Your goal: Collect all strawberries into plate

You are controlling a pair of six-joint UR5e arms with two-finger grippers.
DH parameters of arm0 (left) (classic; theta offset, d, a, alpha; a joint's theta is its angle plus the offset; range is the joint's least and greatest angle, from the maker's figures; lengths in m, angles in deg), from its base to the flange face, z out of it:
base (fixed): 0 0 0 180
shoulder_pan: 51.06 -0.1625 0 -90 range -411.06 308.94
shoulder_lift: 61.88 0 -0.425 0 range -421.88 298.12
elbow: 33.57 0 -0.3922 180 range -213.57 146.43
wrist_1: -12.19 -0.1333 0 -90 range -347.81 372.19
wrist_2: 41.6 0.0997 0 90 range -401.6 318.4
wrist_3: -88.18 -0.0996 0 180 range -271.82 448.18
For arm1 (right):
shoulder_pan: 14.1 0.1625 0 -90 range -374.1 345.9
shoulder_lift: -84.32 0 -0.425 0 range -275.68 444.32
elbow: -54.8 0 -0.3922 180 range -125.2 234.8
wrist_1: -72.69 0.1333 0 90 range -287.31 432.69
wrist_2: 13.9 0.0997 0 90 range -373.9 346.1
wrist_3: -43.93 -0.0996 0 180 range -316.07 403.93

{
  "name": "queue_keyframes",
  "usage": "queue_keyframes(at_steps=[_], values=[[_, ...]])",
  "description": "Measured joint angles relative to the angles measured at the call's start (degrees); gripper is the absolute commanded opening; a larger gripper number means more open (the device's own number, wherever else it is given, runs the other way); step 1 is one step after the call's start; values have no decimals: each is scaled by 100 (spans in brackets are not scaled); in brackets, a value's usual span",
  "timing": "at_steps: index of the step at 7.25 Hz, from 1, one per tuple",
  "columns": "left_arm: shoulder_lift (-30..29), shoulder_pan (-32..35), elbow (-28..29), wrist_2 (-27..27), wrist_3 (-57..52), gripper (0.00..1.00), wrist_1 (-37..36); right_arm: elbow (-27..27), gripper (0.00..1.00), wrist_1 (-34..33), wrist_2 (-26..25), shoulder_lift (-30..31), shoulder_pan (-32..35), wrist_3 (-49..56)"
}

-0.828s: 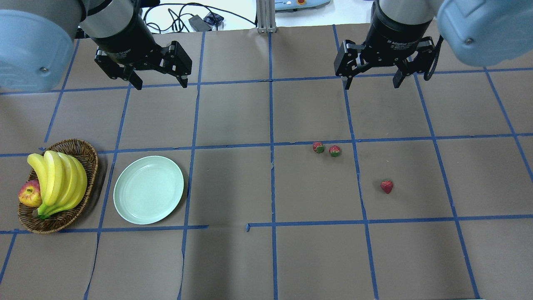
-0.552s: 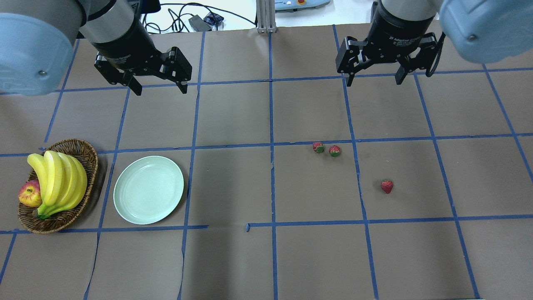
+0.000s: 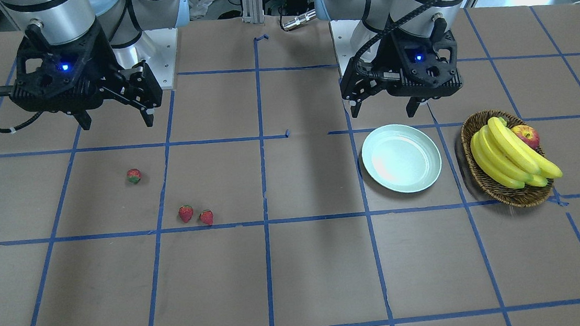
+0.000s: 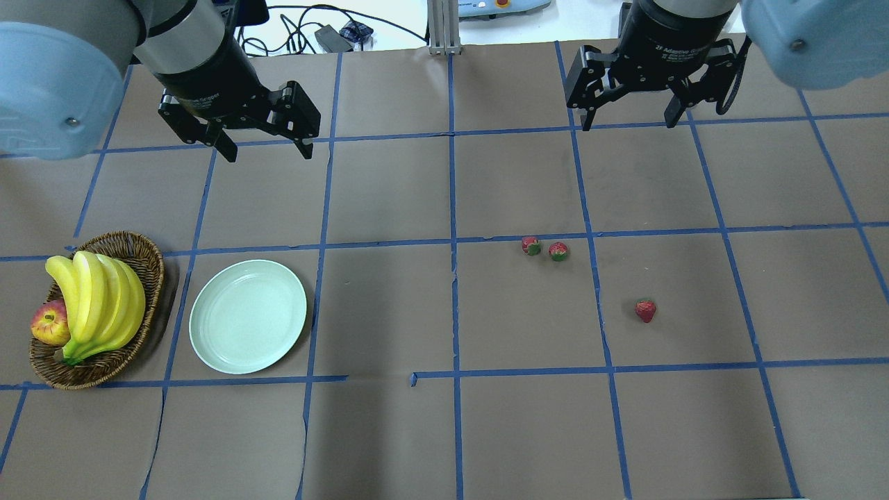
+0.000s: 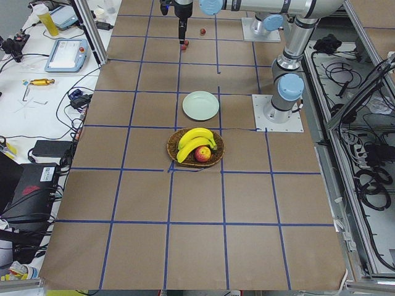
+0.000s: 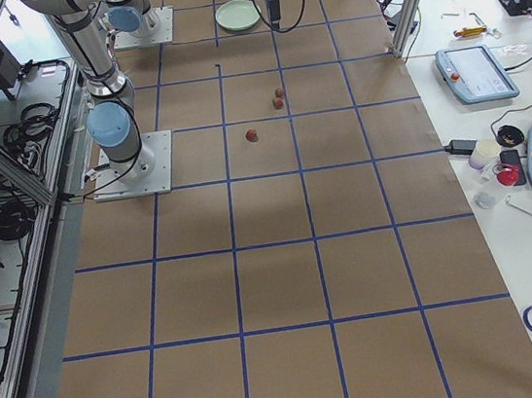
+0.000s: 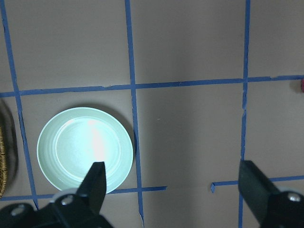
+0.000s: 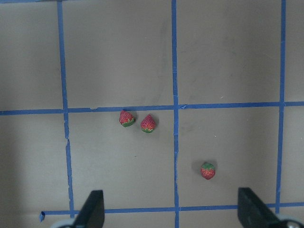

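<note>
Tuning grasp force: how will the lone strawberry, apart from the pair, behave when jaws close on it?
The lone strawberry is rounded and tapered, so it may roll or pivot if nudged off-centre. Far smaller than the plate, it is probably very light. Soft or rigid: cannot tell.

Three strawberries (image 4: 558,251) loose on the counter (image 4: 389,305), pale mint-green plate (image 4: 248,317) flat at their 9 o'clock.
Seen from overhead, two red berries with green caps lie just beside each other, well apart from the round, glossy plate; the third strawberry (image 4: 645,310) lies alone at the pair's 4 o'clock.
</note>
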Motion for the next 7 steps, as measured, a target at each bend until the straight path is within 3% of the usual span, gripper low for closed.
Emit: queue_keyframes(at_steps=[7], values=[[-19,0,-3,1,39,100,-8,-98,100,0,0,-37,-1,8]])
